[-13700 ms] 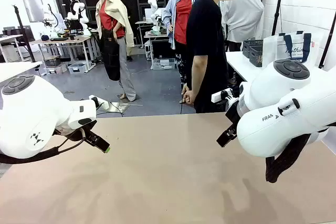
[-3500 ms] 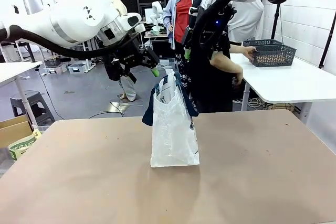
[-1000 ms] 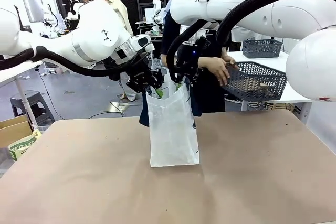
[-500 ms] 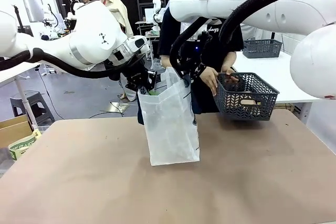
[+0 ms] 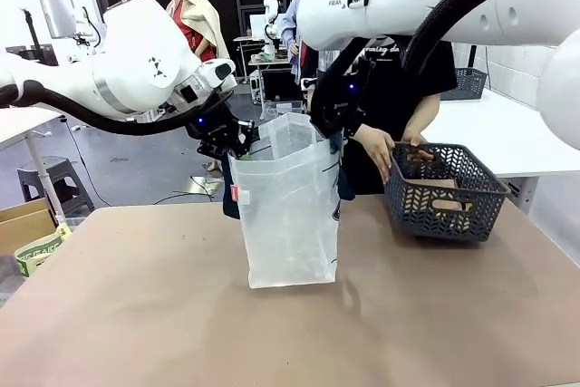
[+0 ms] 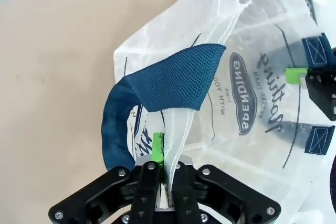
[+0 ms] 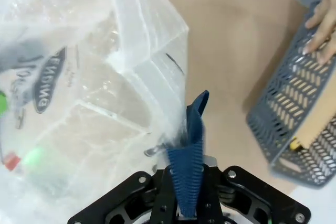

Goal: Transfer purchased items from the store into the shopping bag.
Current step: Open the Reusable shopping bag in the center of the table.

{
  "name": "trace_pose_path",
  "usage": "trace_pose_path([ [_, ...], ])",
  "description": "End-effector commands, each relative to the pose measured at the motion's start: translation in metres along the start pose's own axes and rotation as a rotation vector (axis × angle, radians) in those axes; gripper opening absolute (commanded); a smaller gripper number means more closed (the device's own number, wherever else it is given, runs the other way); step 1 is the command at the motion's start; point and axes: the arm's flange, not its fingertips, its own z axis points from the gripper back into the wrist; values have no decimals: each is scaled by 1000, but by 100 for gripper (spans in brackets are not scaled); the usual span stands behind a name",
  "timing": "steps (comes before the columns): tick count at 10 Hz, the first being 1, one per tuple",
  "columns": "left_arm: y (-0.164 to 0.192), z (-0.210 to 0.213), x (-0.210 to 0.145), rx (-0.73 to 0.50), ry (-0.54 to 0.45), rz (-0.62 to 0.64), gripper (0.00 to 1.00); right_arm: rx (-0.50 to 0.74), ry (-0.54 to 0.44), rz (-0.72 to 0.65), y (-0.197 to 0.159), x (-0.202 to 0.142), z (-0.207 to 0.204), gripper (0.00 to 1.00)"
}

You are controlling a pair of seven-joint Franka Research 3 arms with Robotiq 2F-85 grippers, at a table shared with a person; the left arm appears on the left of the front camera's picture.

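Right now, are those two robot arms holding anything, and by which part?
Both hold the shopping bag: left fingers pinch its rim beside a navy strap, right fingers pinch the opposite strap.

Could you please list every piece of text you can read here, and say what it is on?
"SPENDING" and "WITH YOU": oval logo on the shopping bag.
"Nothing": script beside that logo.
"FRA": right arm, rest hidden.
Shirt print on the person: too blurred to read.
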Motion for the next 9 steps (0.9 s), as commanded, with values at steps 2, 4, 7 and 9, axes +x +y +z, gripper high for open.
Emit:
trace_pose_path([
  [2,14,3,-7,110,-11,82,0,-94,-7,80,-4,-19,-8,0],
  [4,21,4,-5,190,-7,-12,0,-105,-4,110,-6,-23,-6,0],
  [7,23,2,2,222,53,-144,0,-115,16,147,-12,-26,0,0],
  [9,23,-2,7,205,19,-288,0,-129,21,199,-7,-24,-3,0],
])
